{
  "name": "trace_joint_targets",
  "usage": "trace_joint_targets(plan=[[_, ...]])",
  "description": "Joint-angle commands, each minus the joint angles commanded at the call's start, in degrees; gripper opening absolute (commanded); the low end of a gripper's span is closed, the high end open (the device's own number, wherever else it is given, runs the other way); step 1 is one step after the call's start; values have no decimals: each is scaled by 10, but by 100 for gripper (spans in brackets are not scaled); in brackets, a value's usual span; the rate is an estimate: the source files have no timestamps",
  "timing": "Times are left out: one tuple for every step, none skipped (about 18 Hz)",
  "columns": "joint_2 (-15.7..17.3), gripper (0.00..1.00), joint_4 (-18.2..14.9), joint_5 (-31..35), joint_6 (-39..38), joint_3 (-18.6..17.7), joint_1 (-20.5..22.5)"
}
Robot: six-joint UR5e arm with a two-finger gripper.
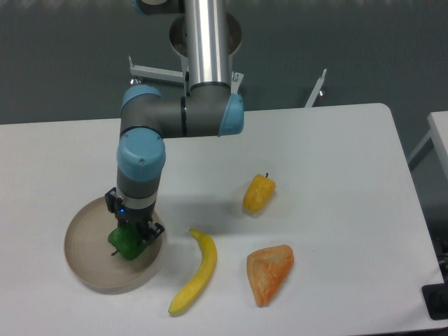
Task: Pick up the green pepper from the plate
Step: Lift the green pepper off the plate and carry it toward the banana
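**Operator:** On the white table (336, 140) I have the arm (140, 157) reaching down over the left side, wrist pointing straight at the plate (84, 245). Off to the right lie an orange wedge-shaped piece (269, 273), a banana (196, 271) and a yellow-orange pepper (259, 194), all well apart from the work.

**Observer:** And the green pepper?

**Operator:** The green pepper (124, 242) sits over the plate's right half, directly under the gripper (133, 236). I see the dark fingers down on either side of its top, pinching it as far as I can judge; the wrist hides the contact itself. I cannot tell whether the pepper rests on the dish or hangs just clear of it.

**Observer:** So which step are we in?

**Operator:** I read it as the grasp made and the lift at hand. The pepper is not plainly clear of the plate.

**Observer:** What does the next move need?

**Operator:** A straight rise, I think, with the grip kept firm. The pepper is glossy and lumpy, so it may twist or slip between the fingers. I would also want it to clear the raised rim before any sideways travel.
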Motion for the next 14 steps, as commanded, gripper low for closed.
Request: trace_joint_targets(plan=[[6,36,0,6,15,0,11],[8,36,0,7,30,1,22],[11,36,0,7,43,5,33],[11,36,1,8,55,8,42],[11,36,1,10,67,11,52],[9,36,1,11,79,15,63],[7,36,1,12,90,19,75],[7,36,1,12,102,23,86],[7,36,2,12,117,24,98],[7,36,2,18,133,25,107],[9,36,2,32,149,25,113],[11,36,1,48,166,25,121],[11,36,1,61,179,27,128],[8,36,0,68,188,32,131]])
